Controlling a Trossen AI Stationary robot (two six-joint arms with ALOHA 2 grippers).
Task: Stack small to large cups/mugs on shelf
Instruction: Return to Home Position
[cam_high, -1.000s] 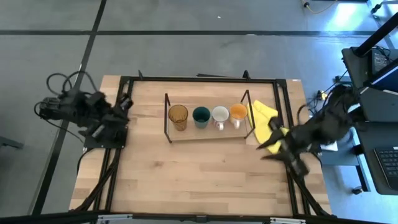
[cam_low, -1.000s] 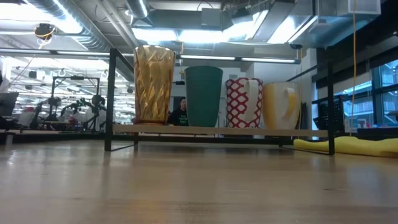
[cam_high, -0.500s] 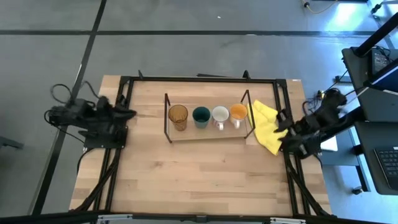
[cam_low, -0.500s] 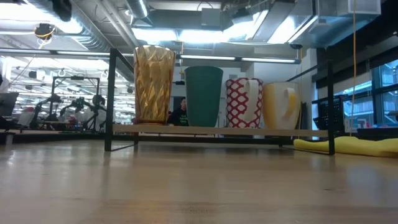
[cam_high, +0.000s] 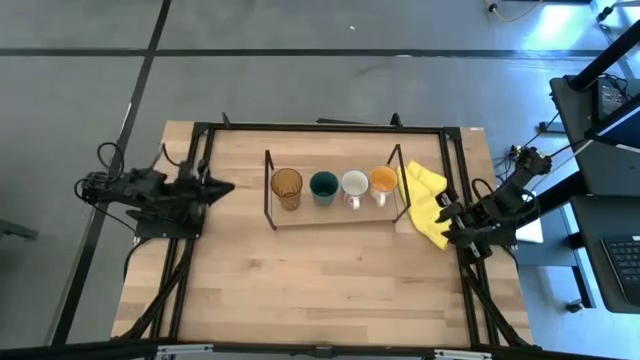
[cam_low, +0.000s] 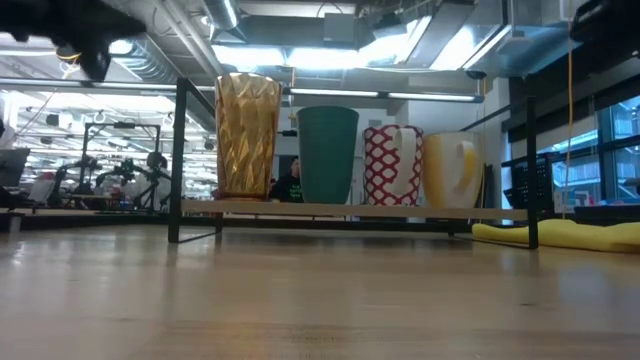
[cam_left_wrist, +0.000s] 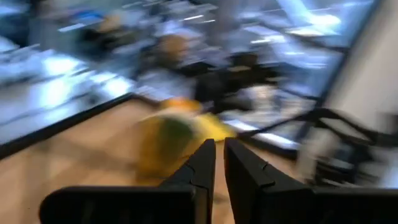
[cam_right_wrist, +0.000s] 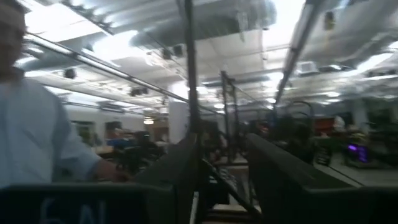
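Note:
Four cups stand in a row on the wooden board of the wire shelf (cam_high: 335, 215): the amber ribbed glass (cam_high: 287, 186), the dark green cup (cam_high: 323, 186), the white mug (cam_high: 354, 185) and the orange-inside mug (cam_high: 383, 180). The low view shows them upright on their bases: the glass (cam_low: 247, 135), the green cup (cam_low: 328, 155), the red-patterned mug (cam_low: 392, 165) and the pale yellow mug (cam_low: 452, 170). My left gripper (cam_high: 225, 186) is shut and empty at the table's left side, pointing toward the shelf. My right gripper (cam_high: 448, 225) is open and empty at the table's right edge.
A yellow cloth (cam_high: 425, 200) lies on the table just right of the shelf, next to my right gripper; it also shows in the low view (cam_low: 570, 235). A person in a light shirt (cam_right_wrist: 37, 137) shows in the room beyond the table.
My right gripper has drawn back from over the table near the yellow cloth toward the table's right edge. My left arm has swung so that its gripper now reaches toward the shelf. The cups have stayed in place.

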